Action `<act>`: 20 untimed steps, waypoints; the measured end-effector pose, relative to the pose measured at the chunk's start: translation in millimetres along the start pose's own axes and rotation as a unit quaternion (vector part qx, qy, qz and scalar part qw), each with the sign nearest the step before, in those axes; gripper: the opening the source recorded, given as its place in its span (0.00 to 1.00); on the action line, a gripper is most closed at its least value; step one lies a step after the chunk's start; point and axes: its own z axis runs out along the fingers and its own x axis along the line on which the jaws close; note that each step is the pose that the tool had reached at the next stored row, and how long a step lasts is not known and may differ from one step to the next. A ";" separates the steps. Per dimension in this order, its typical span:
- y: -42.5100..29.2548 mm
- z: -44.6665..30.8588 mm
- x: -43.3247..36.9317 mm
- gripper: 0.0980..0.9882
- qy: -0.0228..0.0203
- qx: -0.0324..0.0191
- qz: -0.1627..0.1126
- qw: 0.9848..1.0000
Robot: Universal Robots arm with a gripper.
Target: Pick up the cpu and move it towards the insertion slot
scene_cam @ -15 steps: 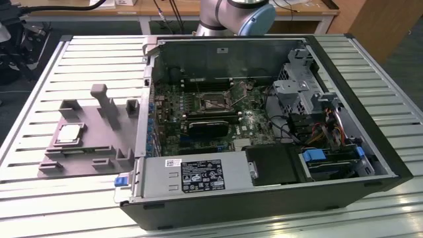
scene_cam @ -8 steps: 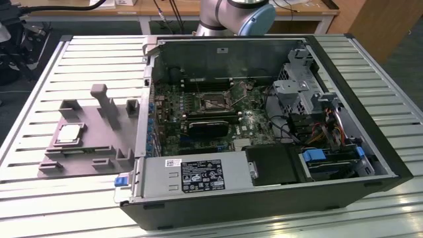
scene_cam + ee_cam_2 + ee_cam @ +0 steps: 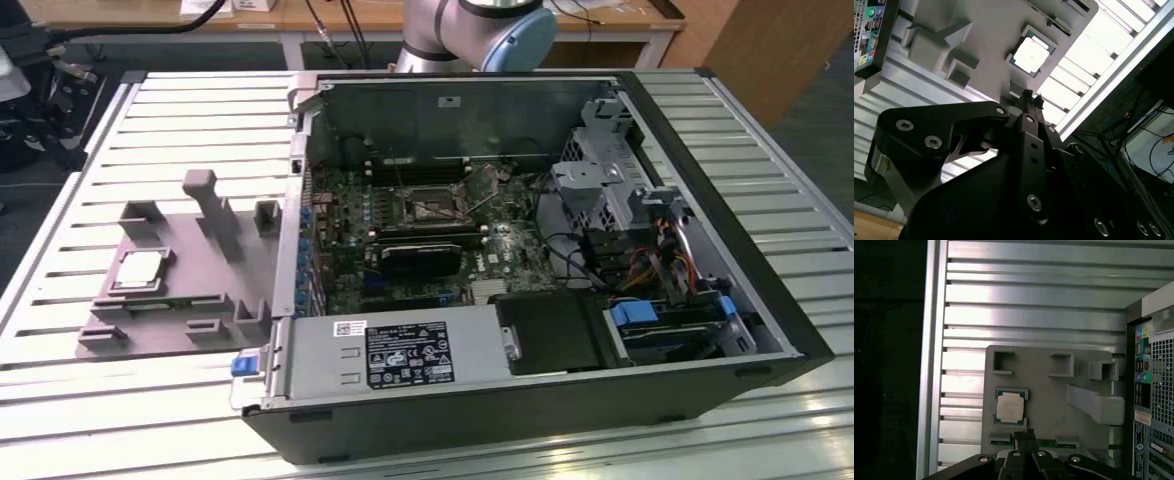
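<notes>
The cpu [image 3: 140, 270] is a small silver square lying flat in a recess of the grey fixture plate [image 3: 167, 310], at the exterior view's left, outside the computer case. In both wrist views it shows from above [image 3: 1009, 407] [image 3: 1031, 54], bare and untouched. My gripper [image 3: 1024, 435] [image 3: 1029, 98] hangs well above the fixture plate, beside the cpu and apart from it. Its black fingertips are pressed together with nothing between them. The insertion slot [image 3: 430, 205], a silver frame around a dark centre, sits on the motherboard inside the open case.
The open computer case [image 3: 747, 250] lies on the slatted metal table [image 3: 80, 410]. A black finned block [image 3: 414, 258] sits just below the slot, and cables and drive bays fill the case's right side. Grey posts [image 3: 203, 205] stand up from the fixture plate. The arm's base [image 3: 481, 35] is behind the case.
</notes>
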 end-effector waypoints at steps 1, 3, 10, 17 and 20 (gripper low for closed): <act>-0.4 1.5 0.1 0.00 0.000 0.000 0.000 1.000; -1.5 4.5 0.1 0.00 0.000 0.000 0.000 1.000; -5.3 17.1 0.5 0.00 0.000 0.000 0.000 1.000; -8.3 29.8 1.2 0.00 0.000 0.000 0.000 1.000; -9.5 35.2 1.4 0.00 0.000 0.000 0.000 1.000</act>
